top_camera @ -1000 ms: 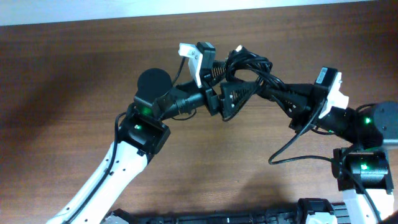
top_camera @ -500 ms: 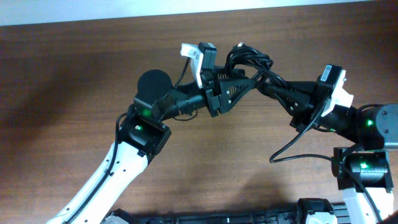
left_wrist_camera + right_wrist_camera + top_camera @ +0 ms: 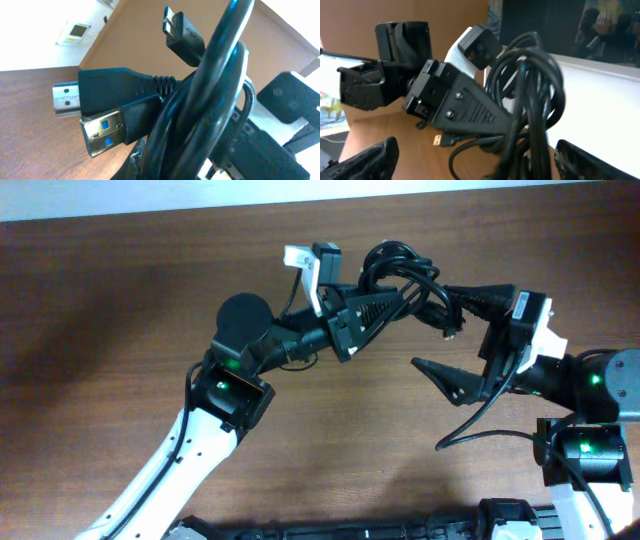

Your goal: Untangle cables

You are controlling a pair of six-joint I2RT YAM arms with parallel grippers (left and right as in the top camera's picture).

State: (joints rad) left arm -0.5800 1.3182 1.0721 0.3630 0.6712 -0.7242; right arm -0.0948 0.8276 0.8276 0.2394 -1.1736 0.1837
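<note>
The cables form one knotted black bundle held above the table's far middle. My left gripper is shut on this bundle from the left. In the left wrist view the cables fill the frame, with a flat silvery plug, a blue-tongued USB plug and a small plug sticking out. My right gripper stands open just right of the bundle, its upper finger touching it. In the right wrist view the cables hang between its spread fingers, with the left gripper clamped on them.
The right arm's own black cable loops from its gripper back along the arm. The left arm stretches diagonally from the front left. The table's far edge runs just behind the bundle.
My right gripper has opened and let go of the cables. My left gripper has shut on the bundle, which now sits slightly higher and further back.
</note>
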